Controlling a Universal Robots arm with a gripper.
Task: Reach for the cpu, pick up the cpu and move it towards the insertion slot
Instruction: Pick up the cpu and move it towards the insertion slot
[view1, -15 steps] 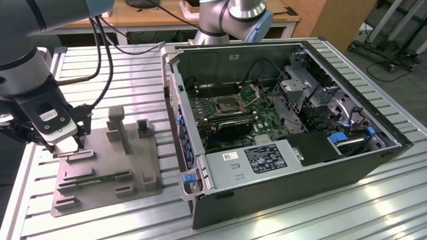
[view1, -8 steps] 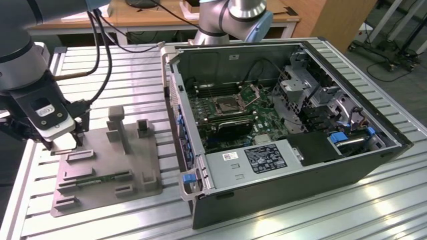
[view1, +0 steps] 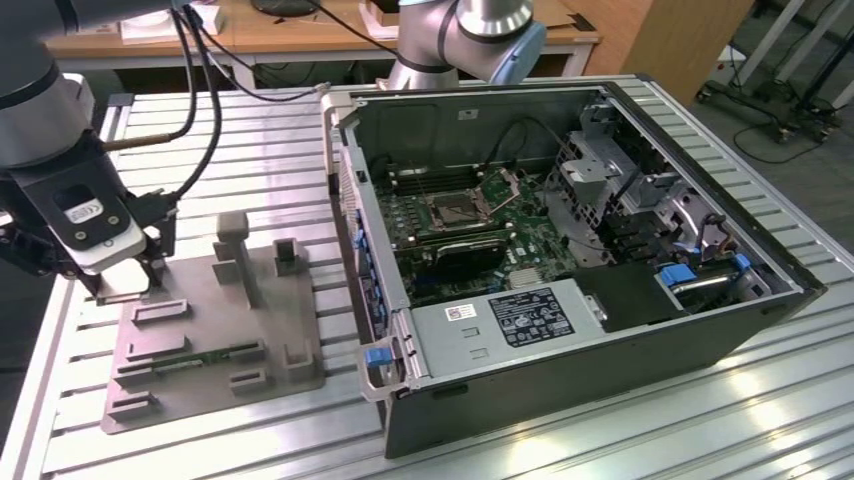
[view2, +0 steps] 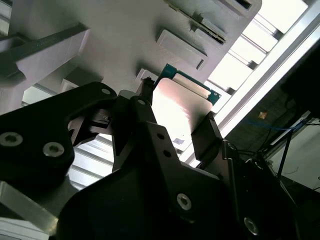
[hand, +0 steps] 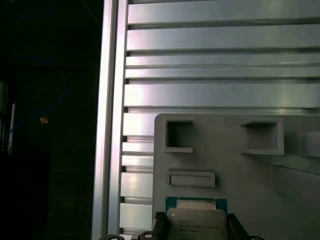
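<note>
The cpu (view1: 118, 277), a small pale silvery square on a green board, is above the grey plastic tray's (view1: 214, 335) far corner on the exterior view's left. My gripper (view1: 124, 284) holds it up. In both wrist views the two dark fingers sit against opposite edges of the cpu (view2: 177, 105) (hand: 196, 220), so the gripper (view2: 176, 114) looks shut on it. The chip is off the tray (hand: 225, 160). The insertion slot (view1: 450, 210), a metal-framed square socket, sits on the motherboard inside the open computer case.
The open computer case (view1: 574, 330) fills the exterior view's right, its near side wall (view1: 350, 190) standing between the tray and the slot. Upright posts (view1: 234, 245) rise from the tray. A memory stick (view1: 200, 358) lies in it. Black cables (view1: 200, 110) hang by the arm.
</note>
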